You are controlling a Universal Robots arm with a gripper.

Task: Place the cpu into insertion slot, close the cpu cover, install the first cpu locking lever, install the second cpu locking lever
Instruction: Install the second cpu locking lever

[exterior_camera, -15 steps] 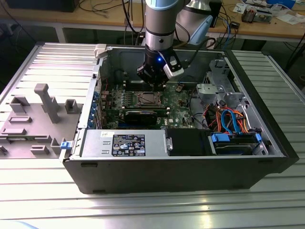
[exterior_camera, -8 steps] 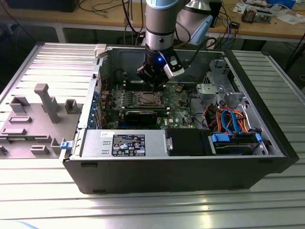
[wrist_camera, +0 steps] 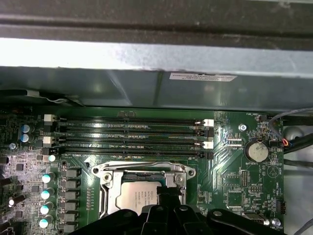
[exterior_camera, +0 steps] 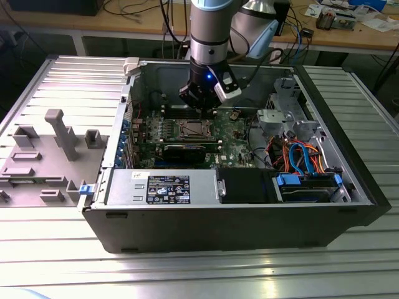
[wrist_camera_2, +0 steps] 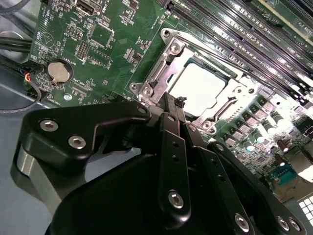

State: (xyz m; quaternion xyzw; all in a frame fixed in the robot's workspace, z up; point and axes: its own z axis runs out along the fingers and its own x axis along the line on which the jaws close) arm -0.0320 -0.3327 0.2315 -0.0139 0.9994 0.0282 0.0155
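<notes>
Inside open computer case (exterior_camera: 249, 205) on bench (exterior_camera: 187, 268): motherboard (wrist_camera_2: 98, 44), cpu cover (wrist_camera_2: 161, 73) down around cpu (wrist_camera_2: 200, 88) in socket. Claw (wrist_camera_2: 172, 105) narrow, fingers nearly together, tips just above cover's edge, beside cpu.

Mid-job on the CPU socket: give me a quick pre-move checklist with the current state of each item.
1. The cpu lies in the socket: ok, its silvery top shows flat through the frame window in both wrist views.
2. The cpu cover is down over the chip: ok, the metal frame lies around it.
3. Gripper position: ok, its tips sit at the socket's edge; in the exterior view it hangs over the motherboard.
4. Fingers closed on a locking lever: cannot tell, the tips hide any contact.
5. Both locking levers latched: cannot tell.
6. Memory slots beside the socket clear of the gripper: ok.
</notes>
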